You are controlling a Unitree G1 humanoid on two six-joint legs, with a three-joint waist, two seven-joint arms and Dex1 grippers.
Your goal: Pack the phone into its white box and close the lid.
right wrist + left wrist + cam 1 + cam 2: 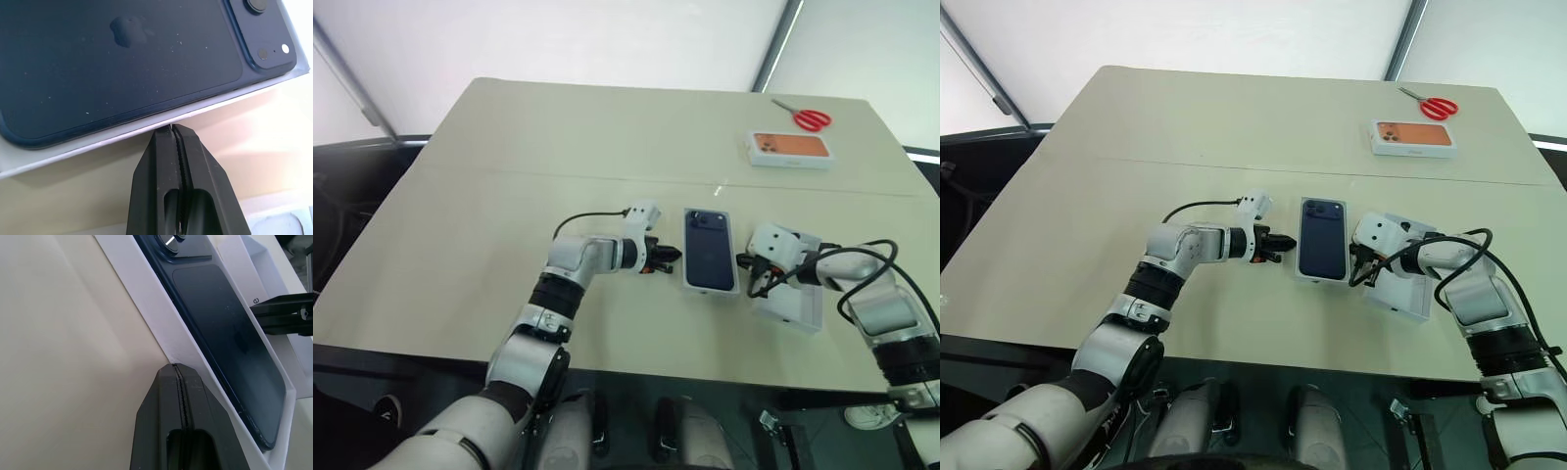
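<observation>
The dark blue phone (709, 250) lies back up inside the white box (712, 291) at the table's middle, its camera cluster at the far end. My left gripper (674, 258) is shut and empty, its tip at the box's left wall (166, 318). From the other side, my right gripper (744, 262) is also shut and empty, its tip right by the box's right rim (98, 142). The lid (790, 305) lies just right of the box, partly under my right wrist, white inside facing up.
A white box with an orange phone picture (790, 148) lies at the far right of the table. Red-handled scissors (808, 117) lie just beyond it. The table's front edge runs close below the lid.
</observation>
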